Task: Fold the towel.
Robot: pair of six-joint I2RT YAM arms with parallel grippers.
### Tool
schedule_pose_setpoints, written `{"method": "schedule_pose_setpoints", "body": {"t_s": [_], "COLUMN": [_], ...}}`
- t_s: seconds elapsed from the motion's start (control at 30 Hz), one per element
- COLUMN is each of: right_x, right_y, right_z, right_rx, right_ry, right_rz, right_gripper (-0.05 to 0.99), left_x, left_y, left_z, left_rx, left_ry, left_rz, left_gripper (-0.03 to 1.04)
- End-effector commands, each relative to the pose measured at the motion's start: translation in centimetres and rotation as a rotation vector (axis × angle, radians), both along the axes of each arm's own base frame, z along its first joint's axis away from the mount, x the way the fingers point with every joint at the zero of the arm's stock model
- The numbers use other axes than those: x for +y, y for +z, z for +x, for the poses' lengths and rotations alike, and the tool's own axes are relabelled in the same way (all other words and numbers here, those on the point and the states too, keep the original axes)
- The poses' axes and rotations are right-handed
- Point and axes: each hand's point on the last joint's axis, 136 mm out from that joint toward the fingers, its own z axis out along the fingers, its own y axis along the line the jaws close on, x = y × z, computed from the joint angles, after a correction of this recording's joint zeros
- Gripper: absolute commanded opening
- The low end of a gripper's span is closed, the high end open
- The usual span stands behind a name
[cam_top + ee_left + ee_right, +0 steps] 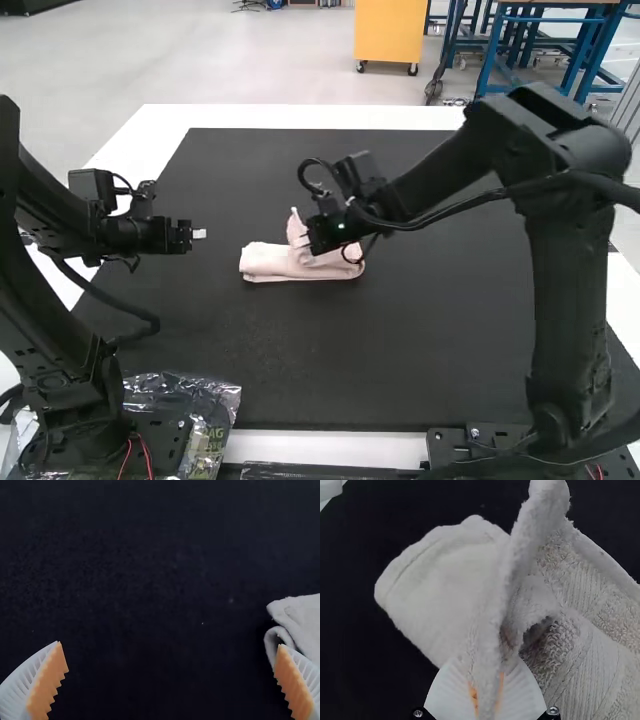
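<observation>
High view: pink towel (266, 263) bunched slightly left of centre on a black mat (400, 350).
Left gripper (199, 234), over the mat's left side, has jaws wide; right gripper (324, 234) has jaws pinching a raised towel fold.

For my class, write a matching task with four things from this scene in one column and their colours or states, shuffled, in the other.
Things
1. Left claw
2. Plastic bag
3. Right claw
4. Mat

Colours and states
A. Closed on a raised fold of the pale pink towel
B. Black and flat, lying under the towel
C. Open wide, with nothing held
D. See-through and crinkled

Right pairs: 1-C, 2-D, 3-A, 4-B
</observation>
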Motion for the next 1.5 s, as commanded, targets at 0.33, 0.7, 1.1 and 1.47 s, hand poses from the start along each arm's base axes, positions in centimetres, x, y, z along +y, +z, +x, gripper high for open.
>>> {"method": "schedule_pose_setpoints", "body": {"t_s": [0.33, 0.7, 1.1, 1.47], "right_x": [7.5, 9.6, 5.7, 3.9], "right_y": [3.1, 13.6, 8.0, 1.9], "right_z": [-1.7, -1.7, -1.1, 1.1], "right_rx": [0.027, -0.072, -0.088, -0.073], "right_ry": [0.071, 0.130, 0.093, 0.037], "right_rz": [0.124, 0.288, 0.292, 0.268], "right_gripper": [0.36, 0.49, -0.03, -0.02], "left_x": [1.5, 4.4, 3.8, 2.6], "left_y": [1.4, 3.1, 3.1, 2.8], "left_z": [-0.1, -0.8, -1.0, -1.2], "left_rx": [-0.051, -0.107, -0.100, -0.083], "left_ry": [0.017, 0.108, 0.111, 0.090], "left_rz": [-0.003, -0.021, -0.052, -0.084], "left_gripper": [0.97, 0.97, 0.97, 0.97]}}
